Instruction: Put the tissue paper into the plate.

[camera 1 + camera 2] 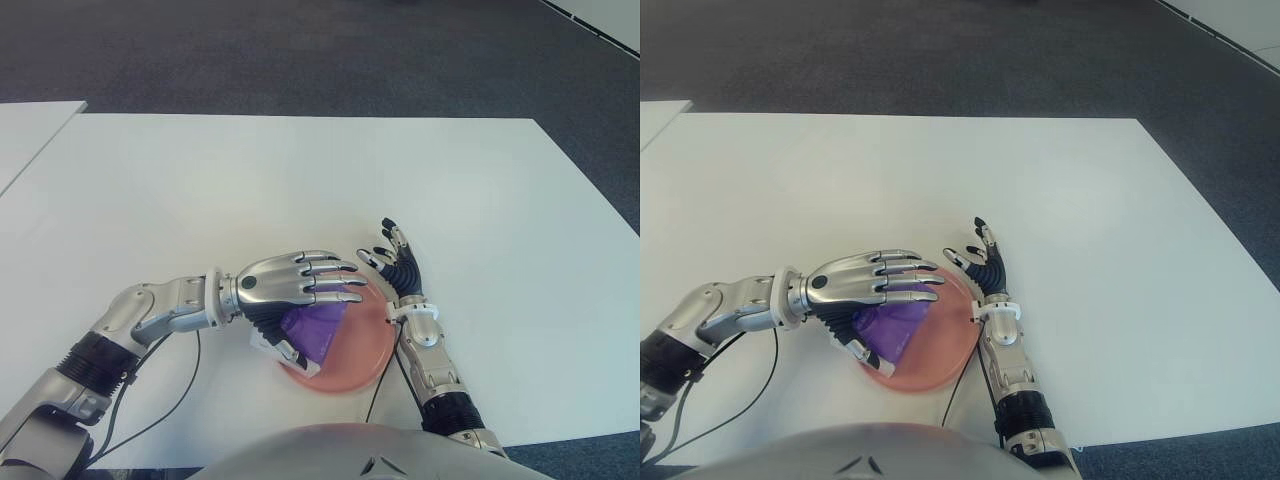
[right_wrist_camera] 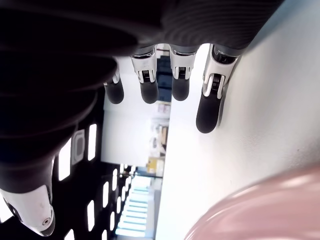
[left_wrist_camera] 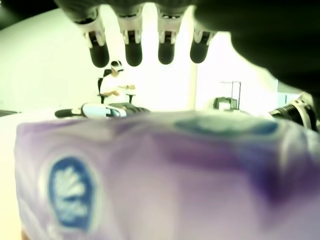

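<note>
A purple tissue pack (image 1: 318,332) lies tilted in the pink plate (image 1: 368,352) near the table's front edge. My left hand (image 1: 305,280) hovers palm down right over the pack, fingers stretched out straight, thumb (image 1: 283,350) at the pack's near left side. In the left wrist view the pack (image 3: 150,175) fills the lower part and the fingers (image 3: 134,52) reach out above it without curling round it. My right hand (image 1: 392,258) shows at the plate's right rim with its fingers spread, holding nothing; the right wrist view has the plate rim (image 2: 260,210) beside it.
The white table (image 1: 300,180) stretches ahead and to both sides. Dark carpet (image 1: 300,50) lies beyond its far edge. A second white table (image 1: 30,125) stands at the far left. A black cable (image 1: 170,410) hangs from my left forearm.
</note>
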You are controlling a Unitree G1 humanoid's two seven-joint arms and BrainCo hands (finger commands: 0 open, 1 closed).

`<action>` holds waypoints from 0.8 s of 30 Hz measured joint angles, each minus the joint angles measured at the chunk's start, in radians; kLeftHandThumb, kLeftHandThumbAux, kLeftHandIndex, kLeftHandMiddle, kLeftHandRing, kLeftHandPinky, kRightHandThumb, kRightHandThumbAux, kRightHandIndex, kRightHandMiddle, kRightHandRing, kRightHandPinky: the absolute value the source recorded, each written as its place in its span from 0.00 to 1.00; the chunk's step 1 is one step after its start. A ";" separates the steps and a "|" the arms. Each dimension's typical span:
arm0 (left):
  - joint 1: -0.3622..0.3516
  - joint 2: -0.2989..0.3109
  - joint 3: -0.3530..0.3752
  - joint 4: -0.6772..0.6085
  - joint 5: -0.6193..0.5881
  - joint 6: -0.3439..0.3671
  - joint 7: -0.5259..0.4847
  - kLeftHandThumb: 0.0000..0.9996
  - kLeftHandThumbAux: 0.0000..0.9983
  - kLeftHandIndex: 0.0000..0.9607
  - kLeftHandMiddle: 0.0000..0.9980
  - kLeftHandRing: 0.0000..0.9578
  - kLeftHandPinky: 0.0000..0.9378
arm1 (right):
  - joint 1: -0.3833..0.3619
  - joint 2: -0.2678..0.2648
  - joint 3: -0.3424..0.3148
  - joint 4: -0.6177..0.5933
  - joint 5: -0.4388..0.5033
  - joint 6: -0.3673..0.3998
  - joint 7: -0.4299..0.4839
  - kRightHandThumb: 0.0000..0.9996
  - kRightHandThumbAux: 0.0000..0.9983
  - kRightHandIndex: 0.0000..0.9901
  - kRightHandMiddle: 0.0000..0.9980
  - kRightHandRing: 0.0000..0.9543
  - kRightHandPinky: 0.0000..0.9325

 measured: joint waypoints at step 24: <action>0.004 -0.073 0.068 0.045 0.063 0.002 0.172 0.05 0.35 0.00 0.00 0.00 0.00 | 0.044 -0.013 0.038 -0.061 -0.068 0.007 -0.050 0.06 0.67 0.12 0.06 0.00 0.00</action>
